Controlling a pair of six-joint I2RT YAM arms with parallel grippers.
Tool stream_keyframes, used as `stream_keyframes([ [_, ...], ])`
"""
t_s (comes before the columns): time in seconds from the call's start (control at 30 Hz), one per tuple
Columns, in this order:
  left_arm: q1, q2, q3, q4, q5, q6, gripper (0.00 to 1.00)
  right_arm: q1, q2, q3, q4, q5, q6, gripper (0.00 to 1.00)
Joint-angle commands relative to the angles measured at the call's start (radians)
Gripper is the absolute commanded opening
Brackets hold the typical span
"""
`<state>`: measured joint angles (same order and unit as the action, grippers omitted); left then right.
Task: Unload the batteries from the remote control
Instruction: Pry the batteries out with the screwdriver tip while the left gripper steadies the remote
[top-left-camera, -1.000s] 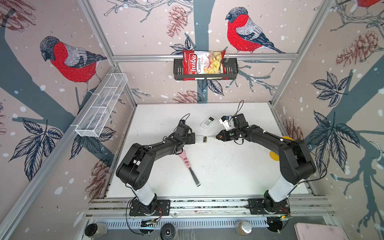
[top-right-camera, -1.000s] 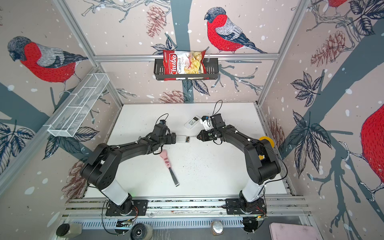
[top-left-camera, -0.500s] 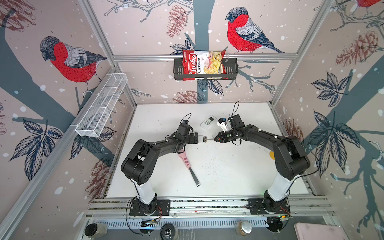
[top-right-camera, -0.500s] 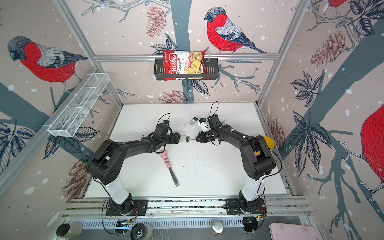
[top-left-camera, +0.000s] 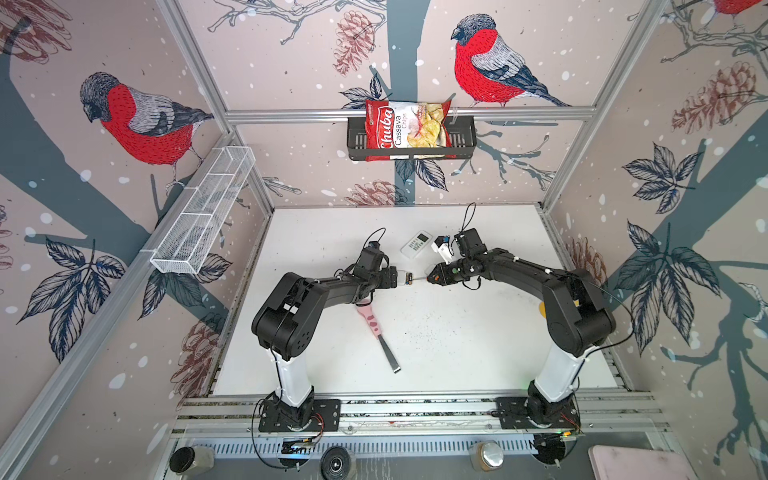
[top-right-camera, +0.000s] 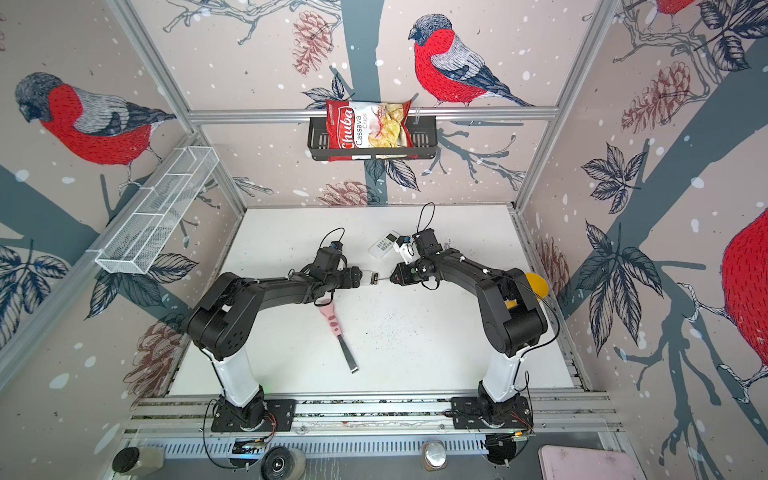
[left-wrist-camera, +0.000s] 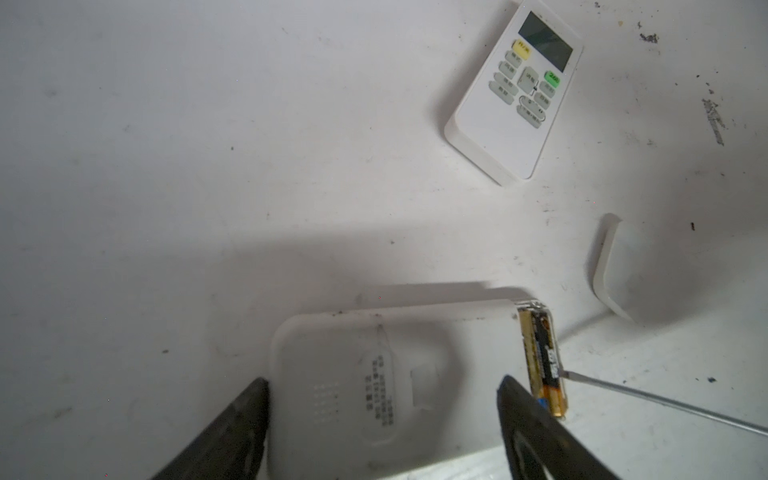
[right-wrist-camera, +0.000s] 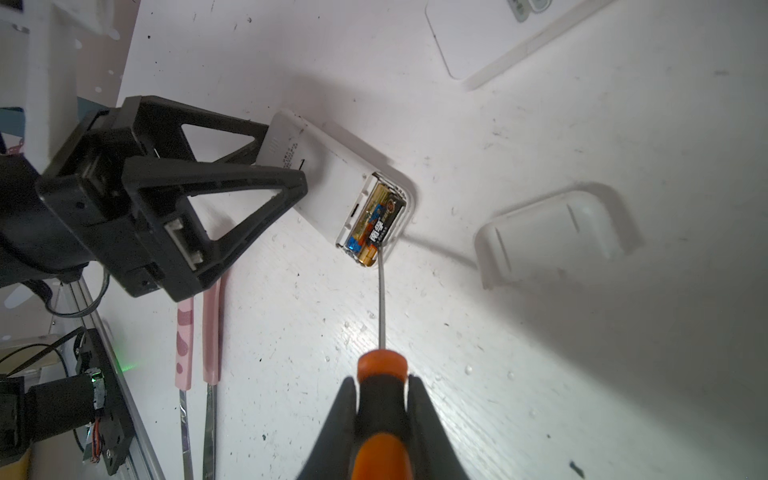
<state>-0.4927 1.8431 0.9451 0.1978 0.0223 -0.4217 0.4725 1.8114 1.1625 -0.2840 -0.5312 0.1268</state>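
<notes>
A white remote control (left-wrist-camera: 353, 374) lies face down with its end compartment uncovered, and the batteries (right-wrist-camera: 376, 222), black with gold ends, sit inside it. My left gripper (left-wrist-camera: 382, 384) is open over the remote: one finger stands at its end, the other above its back near the compartment. My right gripper (right-wrist-camera: 382, 378) is shut on the orange-and-black handle of a screwdriver (right-wrist-camera: 381, 303), whose tip rests at the gold end of a battery. In both top views the left gripper (top-left-camera: 395, 277) and the right gripper (top-left-camera: 434, 276) face each other across the batteries (top-right-camera: 375, 278).
The white battery cover (right-wrist-camera: 552, 237) lies loose beside the remote. A second white remote (top-left-camera: 417, 244) lies face up behind, and a pink-handled tool (top-left-camera: 370, 322) lies in front of the left arm. A yellow disc (top-right-camera: 536, 284) sits behind the right arm.
My left gripper has moved right onto the remote and its jaws have narrowed a little. My right gripper has come down a little with the screwdriver, at the batteries.
</notes>
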Motion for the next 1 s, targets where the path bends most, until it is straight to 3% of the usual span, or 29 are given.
stream_keyframes([
  [0.0, 0.002, 0.012, 0.013, 0.039, 0.026, -0.002, 0.78, 0.003, 0.005, 0.015, -0.020, 0.016, -0.019, 0.00],
  [0.3, 0.002, 0.048, 0.016, 0.060, 0.058, -0.004, 0.66, 0.017, 0.017, 0.040, -0.052, 0.044, -0.030, 0.00],
  [0.6, 0.003, 0.064, 0.026, 0.068, 0.088, -0.002, 0.64, 0.079, 0.070, 0.144, -0.148, 0.150, -0.064, 0.00],
  [0.97, 0.003, 0.058, 0.009, 0.080, 0.090, -0.006, 0.62, 0.086, 0.072, 0.167, -0.140, 0.155, -0.056, 0.00],
])
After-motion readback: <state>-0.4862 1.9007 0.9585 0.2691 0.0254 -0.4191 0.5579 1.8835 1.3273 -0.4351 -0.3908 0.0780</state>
